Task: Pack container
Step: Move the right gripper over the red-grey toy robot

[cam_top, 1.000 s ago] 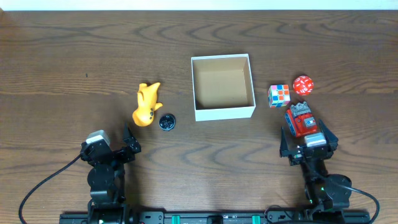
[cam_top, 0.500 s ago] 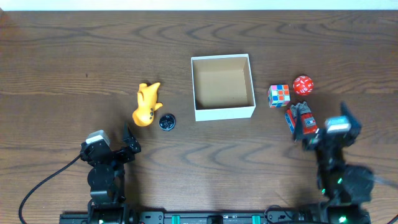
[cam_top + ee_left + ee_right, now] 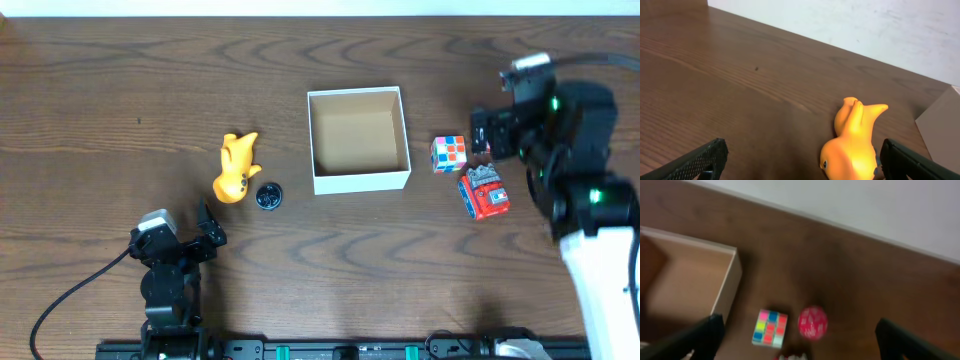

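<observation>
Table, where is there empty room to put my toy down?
The container is empty inside. There is wide bare table left of the yellow toy, and a bare strip on the container's near side. It is crowded right of the container: the colour cube, red ball and red toy sit close together.

Black arms (image 3: 172, 275), green lights (image 3: 553, 103), trailing black cable (image 3: 75, 288) (right forearm (image 3: 605, 290) white)
</observation>
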{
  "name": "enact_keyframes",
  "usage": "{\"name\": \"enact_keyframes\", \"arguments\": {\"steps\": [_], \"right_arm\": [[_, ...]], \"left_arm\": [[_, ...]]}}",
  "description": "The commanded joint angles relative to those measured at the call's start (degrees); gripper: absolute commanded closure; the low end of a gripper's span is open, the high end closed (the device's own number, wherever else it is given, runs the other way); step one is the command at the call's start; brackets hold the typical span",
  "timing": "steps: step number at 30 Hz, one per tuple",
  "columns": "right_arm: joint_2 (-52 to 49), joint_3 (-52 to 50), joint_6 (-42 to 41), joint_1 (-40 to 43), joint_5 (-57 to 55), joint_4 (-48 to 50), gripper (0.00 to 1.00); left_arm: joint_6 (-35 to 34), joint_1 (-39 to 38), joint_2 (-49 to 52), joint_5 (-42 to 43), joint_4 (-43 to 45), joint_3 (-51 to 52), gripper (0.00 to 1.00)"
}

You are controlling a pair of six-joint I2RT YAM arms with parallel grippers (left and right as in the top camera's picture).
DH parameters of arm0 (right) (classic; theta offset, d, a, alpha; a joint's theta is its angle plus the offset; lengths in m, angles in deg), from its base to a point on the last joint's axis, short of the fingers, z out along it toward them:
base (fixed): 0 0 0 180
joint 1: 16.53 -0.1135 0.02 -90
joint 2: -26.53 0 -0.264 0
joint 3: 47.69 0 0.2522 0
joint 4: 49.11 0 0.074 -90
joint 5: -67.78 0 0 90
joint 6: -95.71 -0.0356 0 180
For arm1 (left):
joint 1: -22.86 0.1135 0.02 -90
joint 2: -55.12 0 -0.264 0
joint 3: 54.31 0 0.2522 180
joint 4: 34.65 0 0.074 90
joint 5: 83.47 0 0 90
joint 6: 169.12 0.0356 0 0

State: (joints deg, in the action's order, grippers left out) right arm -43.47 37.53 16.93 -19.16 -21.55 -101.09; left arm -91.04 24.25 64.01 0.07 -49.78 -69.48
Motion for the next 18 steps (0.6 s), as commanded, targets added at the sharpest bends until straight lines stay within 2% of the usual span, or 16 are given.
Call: {"name": "enact_keyframes", "arguments": {"steps": [1, 6, 10, 13, 18], "right_arm": [[-3.1, 7.3, 2.1, 1.4, 0.4, -5.3, 0.01], [-4.9, 9.4, 2.4, 2.5, 0.9, -11.2, 0.01], [-4.8, 9.4, 7.3, 3.5, 0.2, -14.5, 0.01], [-4.6, 9.4, 6.1, 3.3, 0.4, -15.0, 0.01], [-5.0, 9.4, 7.4, 3.7, -0.5, -22.5, 0.01]], "left_arm": [[0.7, -0.1, -0.4, -1.7, -2.1, 1.2, 0.02], [0.7, -0.1, -0.4, -1.7, -2.1, 1.2, 0.02], [0.7, -0.1, -0.4, -1.7, -2.1, 1.2, 0.02], [0.7, -0.1, -0.4, -1.7, -2.1, 1.2, 0.02], [0.8, -0.1, -0.4, -1.7, -2.1, 1.2, 0.02]]}}
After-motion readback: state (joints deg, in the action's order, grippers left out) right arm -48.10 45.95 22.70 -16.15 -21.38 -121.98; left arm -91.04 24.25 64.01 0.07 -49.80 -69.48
